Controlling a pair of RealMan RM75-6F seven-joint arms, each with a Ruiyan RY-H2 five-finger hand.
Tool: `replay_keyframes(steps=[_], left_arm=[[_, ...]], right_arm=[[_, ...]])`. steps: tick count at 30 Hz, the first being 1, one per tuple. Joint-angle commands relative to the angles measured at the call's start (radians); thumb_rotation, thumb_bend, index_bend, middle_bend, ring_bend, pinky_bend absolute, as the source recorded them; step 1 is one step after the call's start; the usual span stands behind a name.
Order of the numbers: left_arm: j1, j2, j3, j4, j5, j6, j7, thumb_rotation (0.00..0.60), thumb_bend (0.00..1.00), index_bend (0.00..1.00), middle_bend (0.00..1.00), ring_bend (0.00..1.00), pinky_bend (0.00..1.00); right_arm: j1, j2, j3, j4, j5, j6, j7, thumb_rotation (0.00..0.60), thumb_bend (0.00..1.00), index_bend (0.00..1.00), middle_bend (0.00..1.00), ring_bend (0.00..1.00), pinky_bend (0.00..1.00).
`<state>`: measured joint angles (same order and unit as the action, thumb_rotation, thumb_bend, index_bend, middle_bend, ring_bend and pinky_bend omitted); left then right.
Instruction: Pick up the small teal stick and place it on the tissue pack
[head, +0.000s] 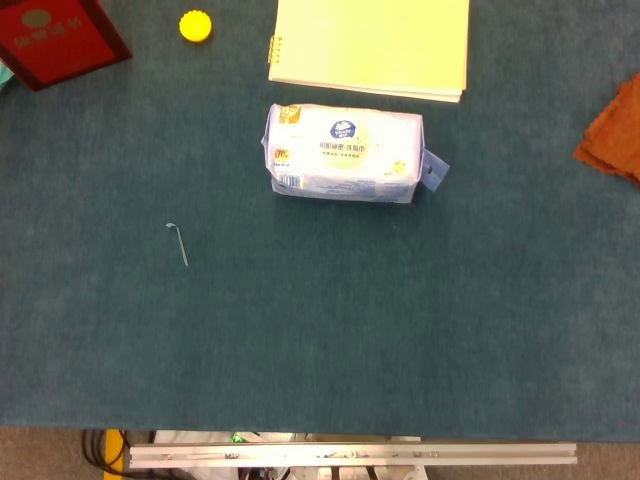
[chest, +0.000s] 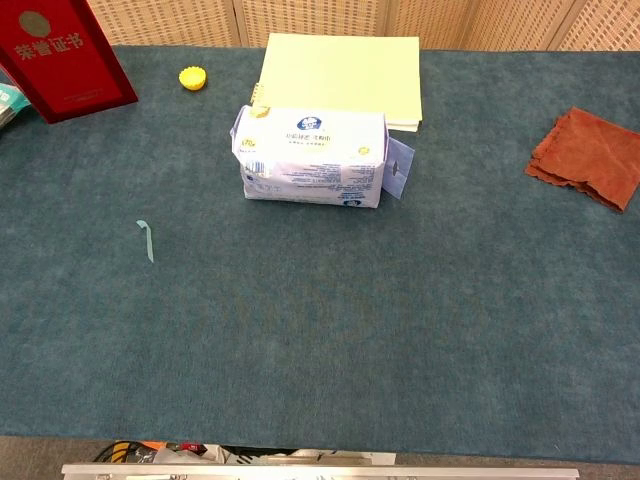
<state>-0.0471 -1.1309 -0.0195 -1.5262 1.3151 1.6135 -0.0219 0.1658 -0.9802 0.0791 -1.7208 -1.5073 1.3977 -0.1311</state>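
Note:
The small teal stick (head: 179, 243) (chest: 146, 240) lies flat on the dark teal table cloth at the left, its top end hooked. The tissue pack (head: 343, 153) (chest: 313, 155), white and blue with a printed label, lies on its side near the middle back, well to the right of the stick. Neither of my hands shows in the head view or the chest view.
A pale yellow notepad (head: 372, 45) (chest: 342, 66) lies behind the tissue pack. A yellow bottle cap (head: 195, 26) (chest: 194, 78) and a red booklet (head: 60, 38) (chest: 62, 58) sit at the back left. An orange-brown cloth (head: 612, 132) (chest: 590, 156) lies at the right edge.

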Motion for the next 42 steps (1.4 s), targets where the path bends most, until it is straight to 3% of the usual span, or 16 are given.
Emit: replay_keyframes(steps=[1,8,10,14,20,27,36,42], left_arm=[[0.008,0.005,-0.002,-0.006,0.006,0.0,-0.004,0.6,0.36,0.19,0.56,0.55,0.61],[0.002,0.016,-0.001,-0.014,0.074,-0.008,-0.007,0.6,0.36,0.19,0.57,0.57,0.61],[-0.015,0.017,-0.003,-0.005,0.106,-0.022,-0.014,0.6,0.36,0.2,0.64,0.63,0.65],[-0.073,0.023,-0.002,0.021,0.174,-0.092,-0.051,0.6,0.36,0.24,0.87,0.85,0.83],[-0.211,0.007,0.005,0.125,0.26,-0.276,-0.18,0.6,0.36,0.31,0.99,0.97,0.91],[-0.357,-0.08,0.043,0.334,0.411,-0.384,-0.36,0.6,0.36,0.36,1.0,1.0,0.97],[-0.465,-0.249,0.114,0.65,0.578,-0.316,-0.5,0.6,0.36,0.37,1.0,1.0,0.98],[-0.492,-0.326,0.163,0.771,0.623,-0.28,-0.534,0.6,0.31,0.4,1.0,1.0,0.98]], right_arm=[[0.002,-0.002,0.0,0.0,-0.001,-0.001,-0.002,0.6,0.32,0.14,0.33,0.29,0.43],[0.009,0.007,0.006,-0.007,-0.004,0.0,-0.01,0.6,0.32,0.14,0.33,0.29,0.43],[0.013,0.013,0.012,-0.012,-0.001,0.0,-0.017,0.6,0.32,0.14,0.34,0.29,0.43],[0.022,0.024,0.022,-0.026,0.005,-0.002,-0.034,0.6,0.32,0.14,0.33,0.29,0.43],[0.034,0.041,0.031,-0.064,0.001,-0.006,-0.072,0.6,0.32,0.14,0.33,0.29,0.43],[0.036,0.055,0.032,-0.097,0.0,-0.002,-0.112,0.6,0.32,0.14,0.34,0.29,0.43],[0.027,0.054,0.023,-0.109,0.015,-0.001,-0.137,0.6,0.32,0.14,0.33,0.29,0.43],[0.023,0.051,0.018,-0.106,0.022,-0.001,-0.139,0.6,0.32,0.14,0.33,0.29,0.43]])
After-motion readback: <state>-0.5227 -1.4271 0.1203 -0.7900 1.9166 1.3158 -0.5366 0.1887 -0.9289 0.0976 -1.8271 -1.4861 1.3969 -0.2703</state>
